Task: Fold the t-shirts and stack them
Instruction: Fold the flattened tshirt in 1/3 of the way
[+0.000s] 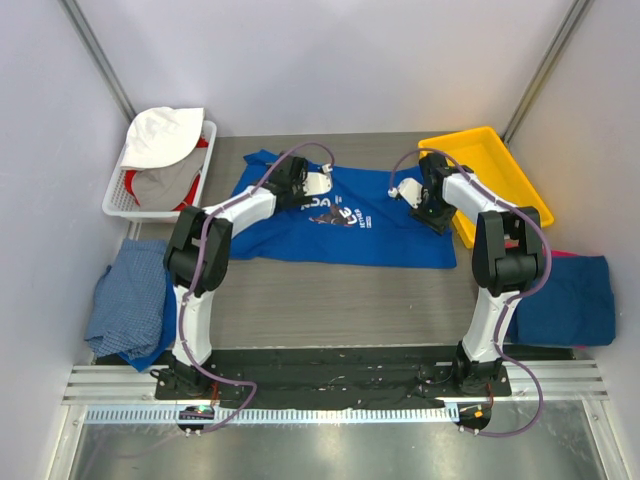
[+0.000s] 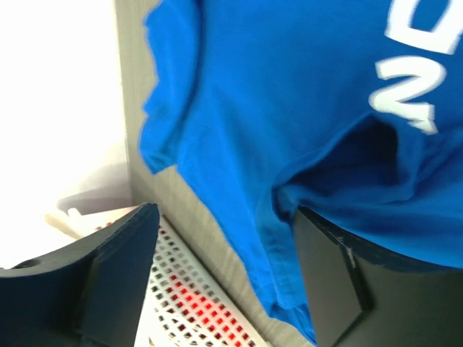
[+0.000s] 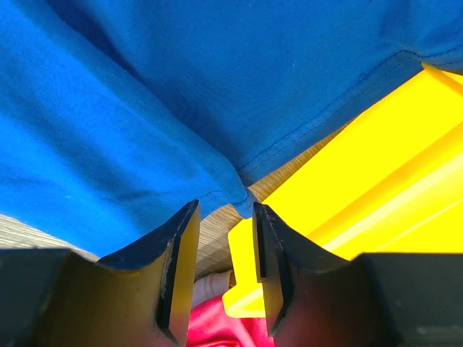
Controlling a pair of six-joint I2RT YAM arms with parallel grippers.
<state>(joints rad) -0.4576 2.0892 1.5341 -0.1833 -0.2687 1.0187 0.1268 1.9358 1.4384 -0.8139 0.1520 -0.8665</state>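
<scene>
Top external view, from 9 o'clock across: a white slotted plastic basket (image 1: pixel 115 195) heaped with clothes, then my left gripper (image 1: pixel 323 184), then the royal blue cloth t-shirt (image 1: pixel 340 238) with its white-and-brown print. It is spread flat mid-table, long axis running 9 to 3 o'clock. My right gripper (image 1: pixel 402 190) sits over the shirt's far edge toward 3 o'clock, just beside the shallow yellow plastic tray (image 1: pixel 500 165). A folded dark blue cloth (image 1: pixel 565 300) lies well apart at 4 o'clock.

Left wrist view: my left fingers (image 2: pixel 108 282) stand wide apart and grip nothing. The shirt's hem droops across the gap and drapes over the 3 o'clock finger only.

Right wrist view: my right fingers (image 3: pixel 173 260) are parted narrowly, with table showing through the gap. A hem corner of the shirt rests at their tips at 12 o'clock, not pinched.

Both arms are at opposite ends of the shirt, the left nearer its 9 o'clock end, the right nearer its 3 o'clock end. I judge the next fold must carry one end along that long axis, and the cloth to seize lies at 12 o'clock of both pairs of fingers.
</scene>
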